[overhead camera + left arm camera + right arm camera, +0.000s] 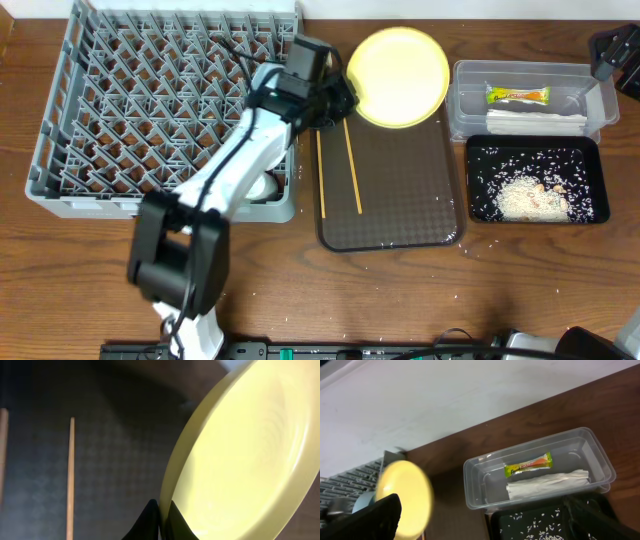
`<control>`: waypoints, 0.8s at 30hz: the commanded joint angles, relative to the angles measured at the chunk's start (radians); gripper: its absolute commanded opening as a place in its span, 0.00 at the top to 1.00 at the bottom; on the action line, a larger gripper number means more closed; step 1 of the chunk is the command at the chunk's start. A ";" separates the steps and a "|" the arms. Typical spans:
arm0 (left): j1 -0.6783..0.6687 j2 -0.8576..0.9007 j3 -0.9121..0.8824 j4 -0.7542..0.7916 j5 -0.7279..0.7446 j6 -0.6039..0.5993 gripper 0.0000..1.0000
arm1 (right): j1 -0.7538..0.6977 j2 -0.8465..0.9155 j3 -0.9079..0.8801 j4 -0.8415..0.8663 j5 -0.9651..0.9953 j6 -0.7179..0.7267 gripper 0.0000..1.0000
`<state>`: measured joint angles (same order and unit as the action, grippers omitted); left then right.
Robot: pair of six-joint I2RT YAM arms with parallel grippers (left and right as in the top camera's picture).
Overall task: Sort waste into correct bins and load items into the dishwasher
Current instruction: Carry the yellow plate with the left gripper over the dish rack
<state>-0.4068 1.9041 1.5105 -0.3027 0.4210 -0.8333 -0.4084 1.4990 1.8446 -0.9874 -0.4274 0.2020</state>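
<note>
The left hand [161, 512] is clamped on the rim of the round yellow plate [240, 460], held tilted over the brown serving tray [400, 200]. Two thin wooden chopsticks [354, 170] lie on the tray, well below its fingers. The right hand [608, 58], fingers spread apart, hangs above the clear plastic rectangular tub [485, 492].
</note>
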 commanded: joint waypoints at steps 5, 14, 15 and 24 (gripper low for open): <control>0.159 -0.168 -0.009 -0.105 0.013 0.127 0.93 | -0.010 0.002 0.001 -0.002 -0.006 0.010 0.01; 0.391 -0.203 -0.009 -0.201 -0.040 0.316 0.93 | -0.010 0.002 0.001 -0.002 -0.006 0.010 0.01; 0.413 -0.203 -0.009 -0.216 -0.079 0.330 0.93 | -0.010 0.002 0.001 -0.002 -0.006 0.010 0.01; 0.583 -0.202 -0.009 -0.288 -0.258 0.464 0.93 | -0.010 0.002 0.001 -0.002 -0.006 0.010 0.01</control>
<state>0.1356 1.7184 1.5101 -0.5880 0.2264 -0.4702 -0.4084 1.4990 1.8446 -0.9878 -0.4271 0.2020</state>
